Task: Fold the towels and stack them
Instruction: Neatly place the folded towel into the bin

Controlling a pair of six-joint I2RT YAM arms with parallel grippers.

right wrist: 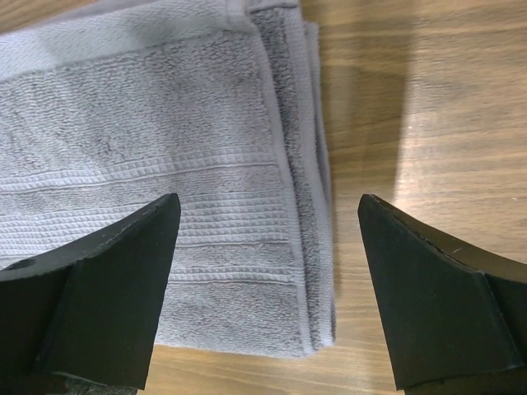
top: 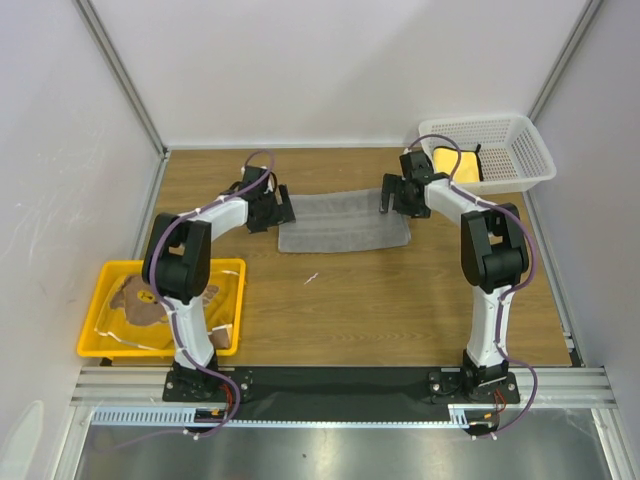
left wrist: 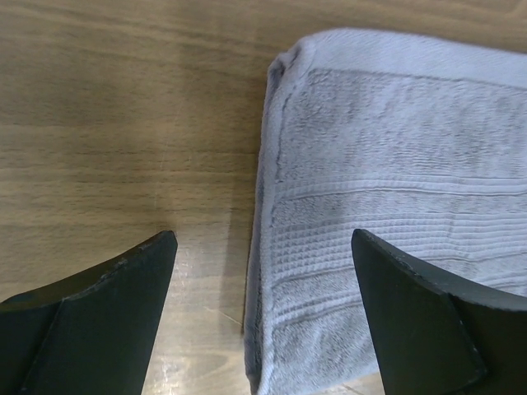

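A: Where is the grey towel (top: 344,221)?

B: It lies flat on the wooden table (top: 380,300), stretched left to right between the two arms. Everything else I place from it.

A: The left gripper (top: 280,208)?

B: It is at the grey towel's left end. Its fingers (left wrist: 99,313) are spread wide and pinch nothing. In the left wrist view one finger hangs over bare wood and the other over the cloth, straddling the hem.

A: And the right gripper (top: 392,195)?

B: It is at the grey towel's right end, mirrored. Its fingers (right wrist: 99,288) are also wide apart and empty, one above the cloth and one above wood. More than one layer shows at that edge. I cannot tell whether either gripper touches the cloth.

A: The other towels?

B: The yellow towel (top: 460,165) sits in the white basket (top: 520,150), beyond the grey towel's right end. The bear-print towel (top: 135,300) lies crumpled in the yellow tray (top: 100,345), past the grey towel's left end and nearer the arm bases.
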